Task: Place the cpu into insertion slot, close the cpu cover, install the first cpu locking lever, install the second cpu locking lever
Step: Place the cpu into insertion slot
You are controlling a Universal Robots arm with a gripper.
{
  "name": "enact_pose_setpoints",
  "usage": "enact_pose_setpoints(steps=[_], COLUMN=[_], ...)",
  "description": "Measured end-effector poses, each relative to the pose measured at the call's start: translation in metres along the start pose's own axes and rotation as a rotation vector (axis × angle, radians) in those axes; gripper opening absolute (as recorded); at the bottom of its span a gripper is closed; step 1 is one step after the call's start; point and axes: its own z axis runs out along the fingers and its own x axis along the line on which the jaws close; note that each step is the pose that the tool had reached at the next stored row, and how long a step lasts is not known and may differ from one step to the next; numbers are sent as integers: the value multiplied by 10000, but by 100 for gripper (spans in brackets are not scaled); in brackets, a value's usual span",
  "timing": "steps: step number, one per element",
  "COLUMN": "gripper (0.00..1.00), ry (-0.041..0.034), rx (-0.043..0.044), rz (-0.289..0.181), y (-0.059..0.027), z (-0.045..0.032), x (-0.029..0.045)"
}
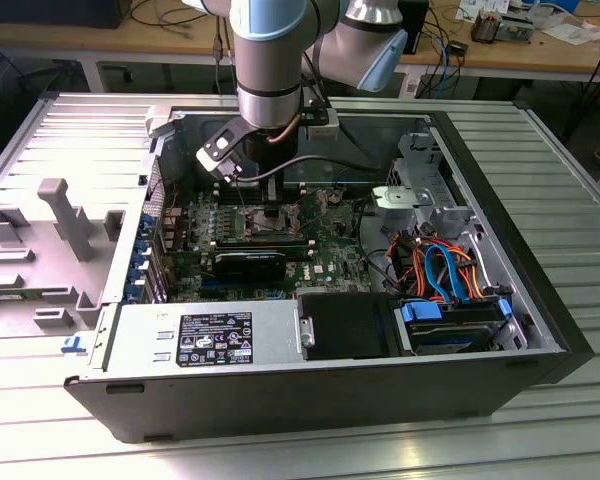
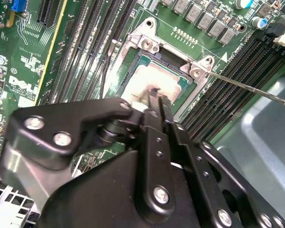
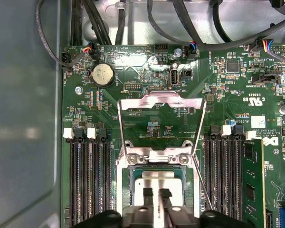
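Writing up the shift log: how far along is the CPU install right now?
Done: the cpu lies in the insertion slot. In hand: the gripper is poised right at the chip. Left: the cpu cover stands open, and a locking lever sticks out unlatched.

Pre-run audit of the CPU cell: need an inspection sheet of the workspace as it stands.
Surface: ribbed metal table carrying an open computer case.
Job's things: cpu lies in the insertion slot; cpu cover is swung open, away from the slot; thin lever rod angles out from the socket corner.
Clutter: grey plastic fixture on the table at the exterior view's left.
Grippers: tool is directly over the cpu; contact cannot be judged.
Cables: orange and blue cables by the drive bay; black cables past the board edge.
Surroundings: benches with gear behind.
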Motion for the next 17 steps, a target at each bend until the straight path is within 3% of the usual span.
enact_pose_setpoints(steps=[1,8,17], gripper=[11,11,11], ry=[1,4,9], rx=[0,1,0], rz=[1,0,1], y=[0,1,7], z=[0,-8,-137], x=[0,-1,-1])
